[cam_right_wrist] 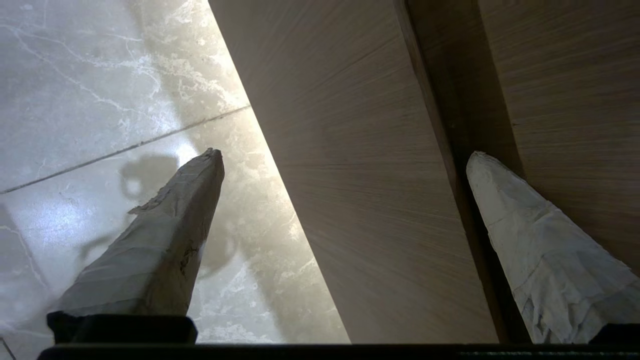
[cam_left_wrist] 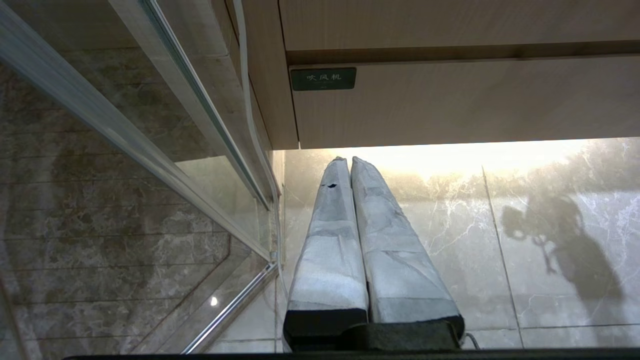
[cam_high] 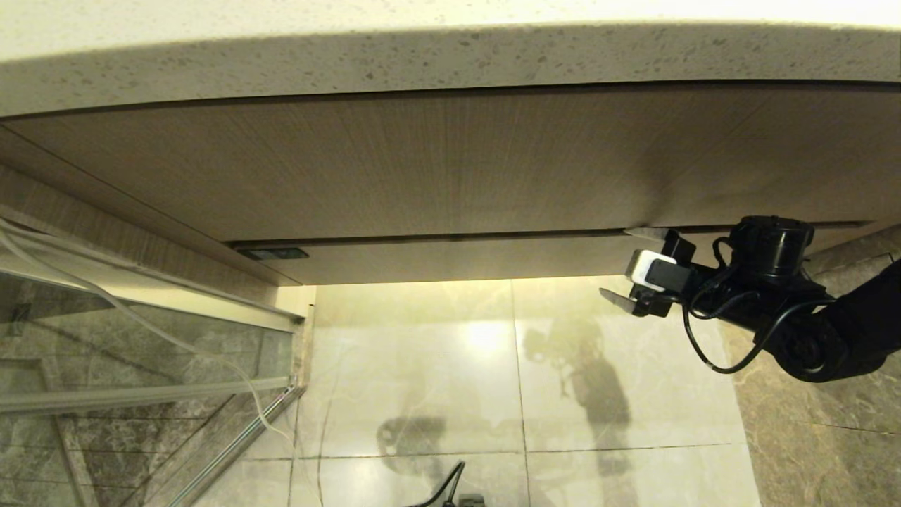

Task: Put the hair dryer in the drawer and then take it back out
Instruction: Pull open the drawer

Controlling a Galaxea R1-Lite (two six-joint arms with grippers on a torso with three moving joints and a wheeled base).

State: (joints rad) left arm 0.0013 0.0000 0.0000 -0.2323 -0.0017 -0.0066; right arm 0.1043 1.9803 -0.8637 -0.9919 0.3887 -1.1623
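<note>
The drawer is closed; only its narrow wood-grain front shows under the taller wood panel. A small dark label plate sits at the front's left end. My right gripper is open at the front's right end, one finger at the gap above it and one below its lower edge. In the right wrist view the drawer front lies between the spread fingers of the right gripper, which holds nothing. My left gripper is shut and empty, low over the floor, facing the drawer's left end. The hair dryer is out of view.
A speckled stone countertop overhangs the cabinet. A glass partition with a metal frame stands at the left, and a white cord runs along it. Pale marble floor tiles lie under the drawer, and a darker stone wall is at the right.
</note>
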